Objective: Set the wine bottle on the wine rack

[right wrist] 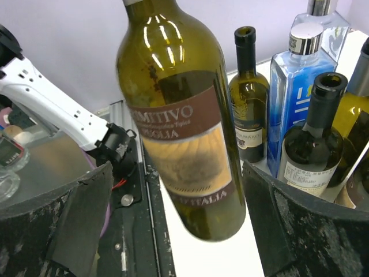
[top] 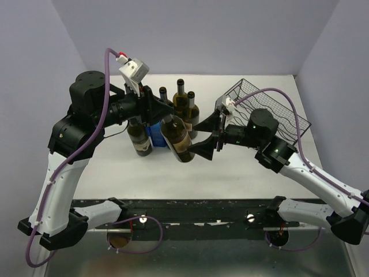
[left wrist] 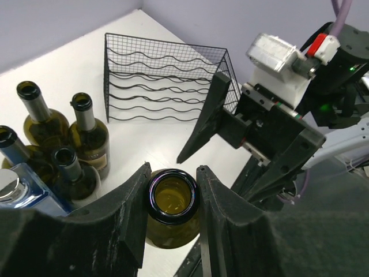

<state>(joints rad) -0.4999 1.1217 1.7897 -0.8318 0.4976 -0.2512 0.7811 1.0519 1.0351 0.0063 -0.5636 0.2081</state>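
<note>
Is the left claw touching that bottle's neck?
Touching. The left wrist view shows the left gripper clamped on the wine bottle at its neck.

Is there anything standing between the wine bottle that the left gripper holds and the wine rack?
Yes. The open right gripper sits at the lifted wine bottle's base, on the rack side, and its arm crosses in front of the wine rack. The standing bottles are off that line.

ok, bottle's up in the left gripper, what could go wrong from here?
Left gripper pinches the wine bottle only at its neck, tilted: it could slip or swing.
Right gripper stands open either side of the body: closing off-centre could knock it into the standing bottles close by.
</note>
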